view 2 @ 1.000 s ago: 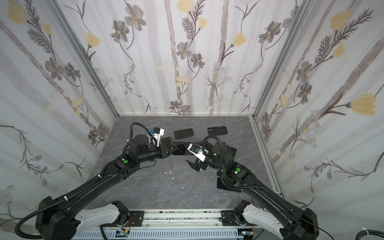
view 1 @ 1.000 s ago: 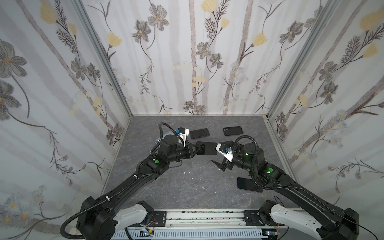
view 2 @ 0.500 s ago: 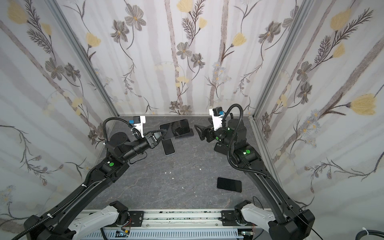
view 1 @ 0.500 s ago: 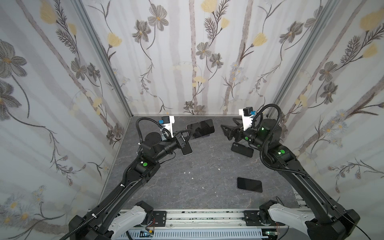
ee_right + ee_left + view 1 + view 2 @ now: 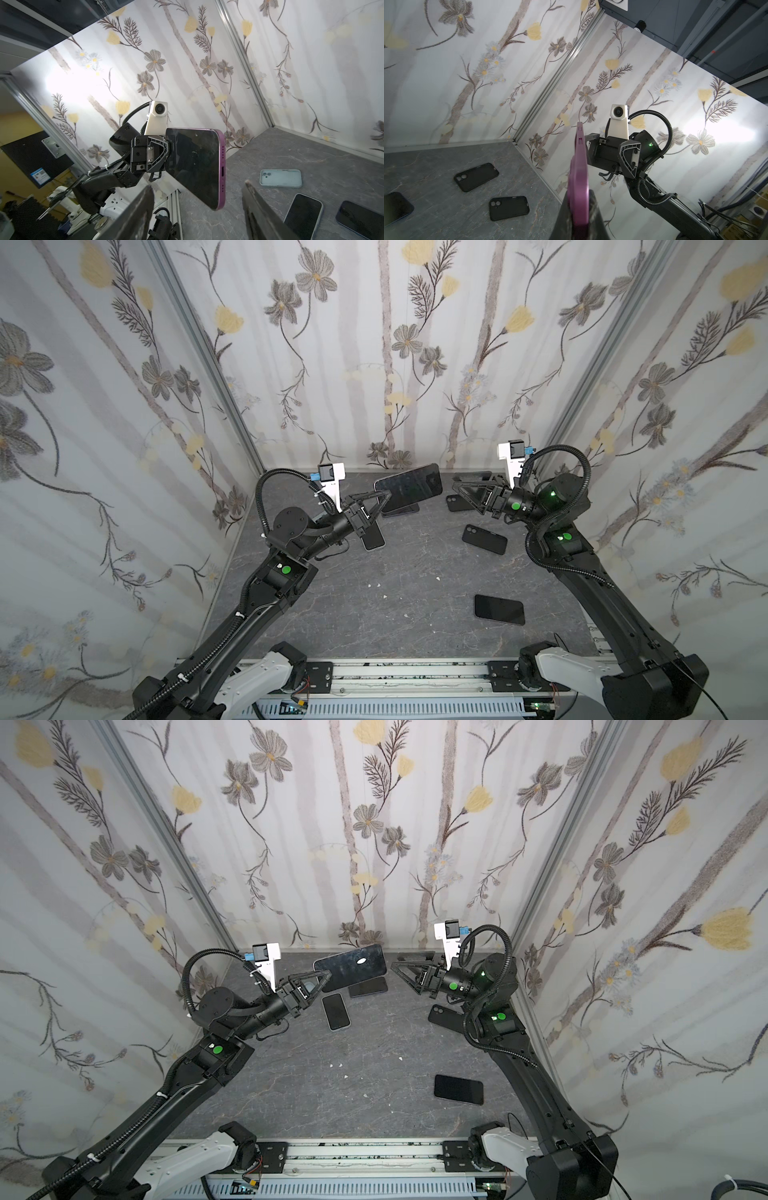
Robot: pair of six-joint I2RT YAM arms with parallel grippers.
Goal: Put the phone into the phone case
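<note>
A purple phone [image 5: 409, 488] [image 5: 352, 968] with a dark screen hangs in the air at the back of the table, and my left gripper [image 5: 384, 495] [image 5: 579, 200] is shut on one end of it. Its free end points at my right gripper [image 5: 455, 483] [image 5: 198, 185], which stands open just short of it, holding nothing. Two empty black phone cases [image 5: 476, 176] [image 5: 508, 207] lie on the table below the right gripper; in a top view one of them [image 5: 484, 539] shows in full. A light grey phone case [image 5: 280, 178] lies under the left gripper.
A light-rimmed phone [image 5: 372, 537] [image 5: 303, 216] and a dark phone [image 5: 368, 987] [image 5: 361, 220] lie below the held phone. Another black phone [image 5: 498, 610] lies near the front right. Flowered walls close in the grey table [image 5: 374, 614] on three sides.
A second ago both grippers were low at mid-table. Both have risen toward the back, the left one carrying the phone. Over the last half second the arms have kept moving.
</note>
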